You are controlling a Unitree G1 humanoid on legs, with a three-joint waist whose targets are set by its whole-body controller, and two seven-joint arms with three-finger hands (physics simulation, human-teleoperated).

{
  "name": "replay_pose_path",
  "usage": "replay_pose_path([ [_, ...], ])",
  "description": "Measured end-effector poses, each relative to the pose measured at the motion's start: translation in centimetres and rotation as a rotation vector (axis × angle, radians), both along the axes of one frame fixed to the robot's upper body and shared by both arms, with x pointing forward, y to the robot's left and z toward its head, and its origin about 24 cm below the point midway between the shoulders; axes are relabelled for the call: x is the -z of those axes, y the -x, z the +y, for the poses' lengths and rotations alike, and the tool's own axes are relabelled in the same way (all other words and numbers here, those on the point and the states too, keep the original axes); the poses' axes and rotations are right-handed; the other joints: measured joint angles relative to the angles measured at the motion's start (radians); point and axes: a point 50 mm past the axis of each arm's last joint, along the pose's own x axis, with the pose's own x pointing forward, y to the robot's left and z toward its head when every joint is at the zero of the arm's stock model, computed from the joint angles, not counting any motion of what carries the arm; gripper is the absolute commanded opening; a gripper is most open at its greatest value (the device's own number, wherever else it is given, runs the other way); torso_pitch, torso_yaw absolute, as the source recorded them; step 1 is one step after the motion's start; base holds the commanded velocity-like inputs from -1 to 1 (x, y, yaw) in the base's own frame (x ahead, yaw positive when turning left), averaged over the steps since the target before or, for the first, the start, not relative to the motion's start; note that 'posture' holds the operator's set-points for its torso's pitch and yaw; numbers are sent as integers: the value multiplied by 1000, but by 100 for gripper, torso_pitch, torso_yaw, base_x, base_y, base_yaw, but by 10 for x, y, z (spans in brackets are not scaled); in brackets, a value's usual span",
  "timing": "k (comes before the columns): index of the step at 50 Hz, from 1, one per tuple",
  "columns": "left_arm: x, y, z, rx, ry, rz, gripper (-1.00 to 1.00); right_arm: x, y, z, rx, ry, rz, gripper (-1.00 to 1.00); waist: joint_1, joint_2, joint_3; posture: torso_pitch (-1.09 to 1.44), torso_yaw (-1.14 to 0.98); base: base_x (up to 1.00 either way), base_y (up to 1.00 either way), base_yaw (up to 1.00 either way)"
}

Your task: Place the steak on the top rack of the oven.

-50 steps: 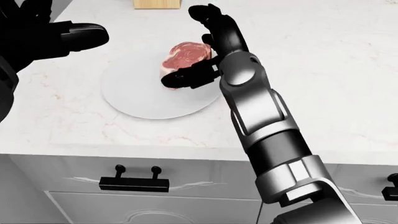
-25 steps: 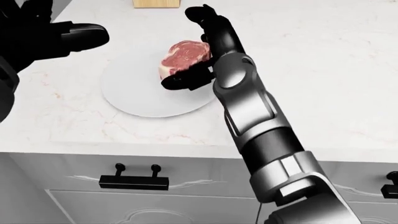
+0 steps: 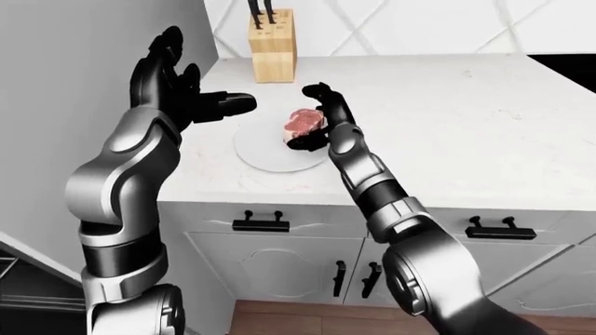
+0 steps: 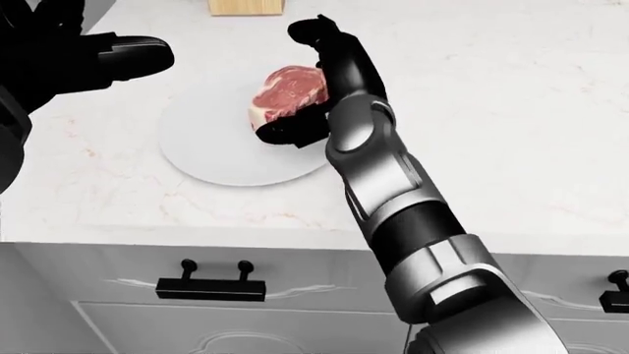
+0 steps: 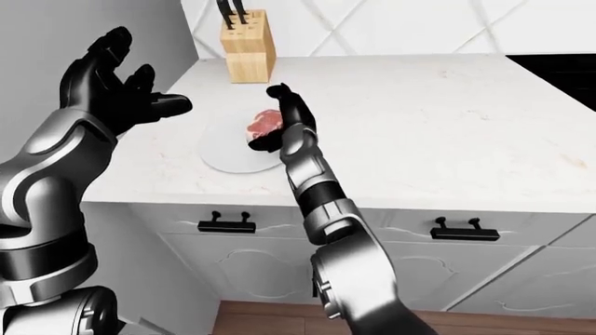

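Black fingers [image 4: 295,127] of the right hand [image 4: 319,81] curl about the steak [image 4: 285,90], one under its near edge, one arched above; whether they grip it I cannot tell. It sits on a white plate [image 4: 212,151] on the marble countertop [image 4: 511,110]. Left hand [image 3: 177,91] hovers spread, empty.

Right hand [image 4: 315,81] covering the steak's [image 4: 285,87] 3 o'clock side, grip contact hidden, knife block [image 4: 247,7] cut off at 12 o'clock in head view, left hand [image 4: 68,55] cropped at 9 o'clock.
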Motion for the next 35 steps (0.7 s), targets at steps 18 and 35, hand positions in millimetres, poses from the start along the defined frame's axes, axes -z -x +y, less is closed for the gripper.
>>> replay_pose_path([
  [18, 0, 1, 0, 0, 0, 1, 100, -1, 0, 4, 47, 26, -45, 14, 3, 0, 2, 0, 0, 0, 0, 0],
  [35, 1, 0, -1, 1, 1, 3, 100, -20, -4, 1, 62, 34, -55, -26, 3, -2, 10, 0, 0, 0, 0, 0],
])
